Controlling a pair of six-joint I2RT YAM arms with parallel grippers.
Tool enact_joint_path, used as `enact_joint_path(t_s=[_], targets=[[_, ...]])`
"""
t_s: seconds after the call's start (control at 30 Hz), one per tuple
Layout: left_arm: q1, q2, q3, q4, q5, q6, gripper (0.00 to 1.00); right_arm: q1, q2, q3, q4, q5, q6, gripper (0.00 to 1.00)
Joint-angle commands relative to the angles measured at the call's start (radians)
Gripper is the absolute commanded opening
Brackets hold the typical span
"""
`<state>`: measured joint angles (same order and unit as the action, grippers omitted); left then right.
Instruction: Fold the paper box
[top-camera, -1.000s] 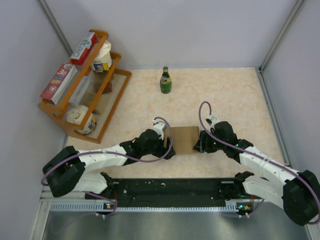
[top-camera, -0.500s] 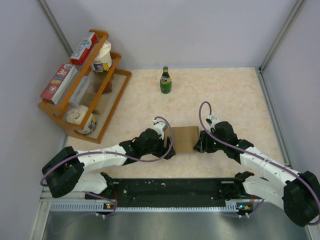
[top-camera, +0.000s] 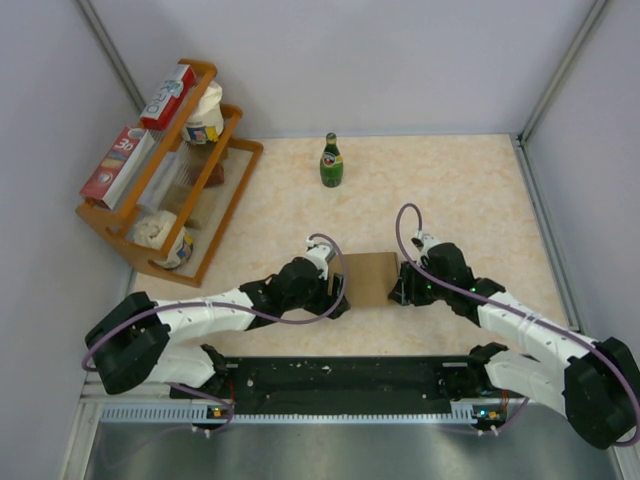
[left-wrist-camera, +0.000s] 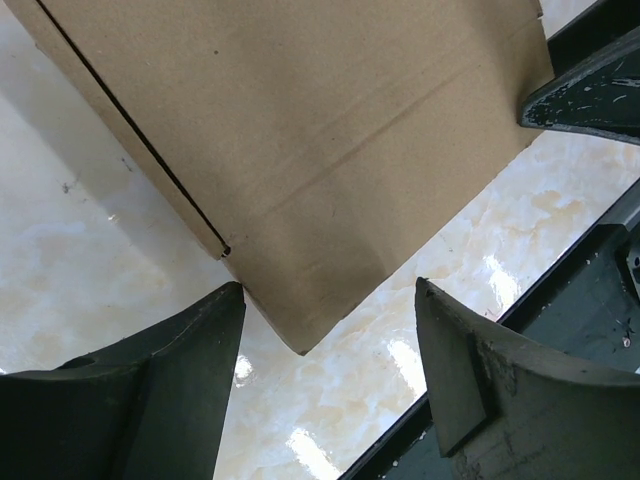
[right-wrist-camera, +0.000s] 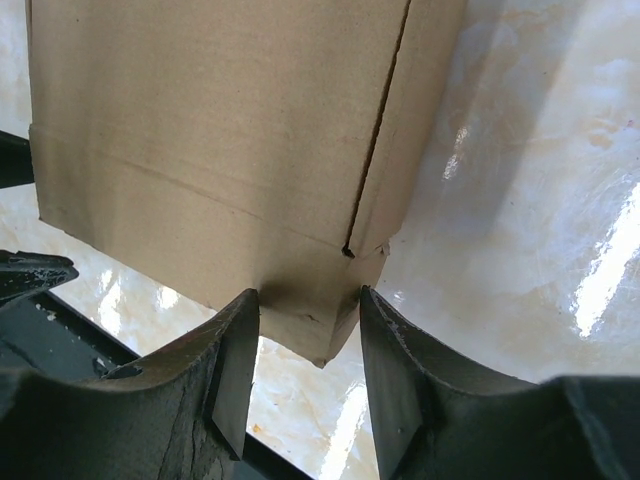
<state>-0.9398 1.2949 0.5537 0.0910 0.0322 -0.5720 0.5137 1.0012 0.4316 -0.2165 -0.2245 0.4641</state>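
The paper box (top-camera: 368, 279), plain brown cardboard, lies on the marble-patterned table between my two arms. My left gripper (top-camera: 338, 290) is at its left end and my right gripper (top-camera: 398, 288) at its right end. In the left wrist view a corner of the paper box (left-wrist-camera: 300, 150) pokes between the wide-apart jaws of the left gripper (left-wrist-camera: 328, 290); one fingertip (left-wrist-camera: 232, 300) is next to its edge and the other stands clear. In the right wrist view the right gripper (right-wrist-camera: 307, 295) has both fingertips against a folded corner of the paper box (right-wrist-camera: 200, 120).
A green bottle (top-camera: 331, 161) stands at the back of the table. A wooden rack (top-camera: 236, 186) at the left holds red-and-white boxes and tubs. A black rail (top-camera: 340, 378) runs along the near edge between the arm bases.
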Motion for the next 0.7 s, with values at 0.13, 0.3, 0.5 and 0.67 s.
enact_joint_path(t_s=[0.13,0.3,0.5,0.67], targets=[[-0.004,0.032,0.029,0.038,-0.023,0.015,0.71,-0.009,0.019,-0.001,0.055,0.011,-0.001,0.43],[-0.004,0.041,0.028,0.026,-0.063,0.020,0.71,-0.009,0.043,-0.007,0.077,0.008,0.007,0.43],[-0.004,0.053,0.028,0.021,-0.080,0.024,0.71,-0.009,0.062,-0.005,0.089,0.010,0.008,0.42],[-0.004,0.069,0.029,0.021,-0.083,0.027,0.70,-0.009,0.074,-0.007,0.094,0.017,0.008,0.42]])
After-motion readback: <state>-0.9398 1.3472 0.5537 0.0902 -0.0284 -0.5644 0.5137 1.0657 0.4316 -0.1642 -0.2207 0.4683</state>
